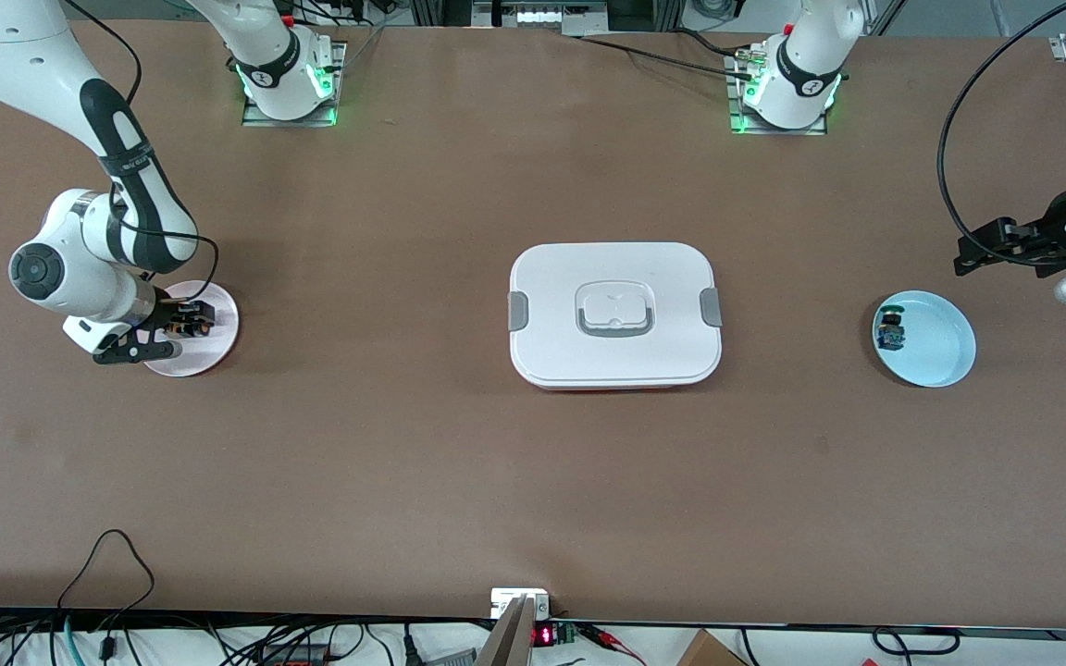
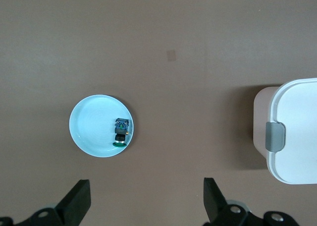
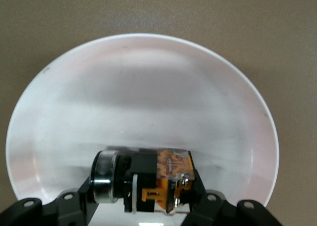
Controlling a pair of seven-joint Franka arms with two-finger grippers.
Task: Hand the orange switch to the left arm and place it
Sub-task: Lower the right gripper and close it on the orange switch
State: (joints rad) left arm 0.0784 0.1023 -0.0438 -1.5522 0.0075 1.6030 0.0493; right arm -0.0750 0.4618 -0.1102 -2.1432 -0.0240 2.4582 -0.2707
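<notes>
The orange switch (image 1: 187, 321) lies on its side at the pink plate (image 1: 218, 350) toward the right arm's end of the table. My right gripper (image 1: 183, 325) is down at that plate and shut on the switch. In the right wrist view the switch (image 3: 159, 178) sits between the fingers of the right gripper (image 3: 141, 194), its metal-ringed cap against one finger and its orange body against the other, over the plate (image 3: 143, 87). The white box (image 1: 614, 314) stands mid-table. My left gripper (image 1: 961, 256) waits open and empty in the air near the light blue plate (image 1: 940, 351).
A small blue switch with a green cap (image 1: 890, 329) lies in the light blue plate. The left wrist view looks down past the left gripper (image 2: 146, 186) on that plate (image 2: 91, 124), the blue switch (image 2: 121, 132) and a clipped end of the box (image 2: 297, 132).
</notes>
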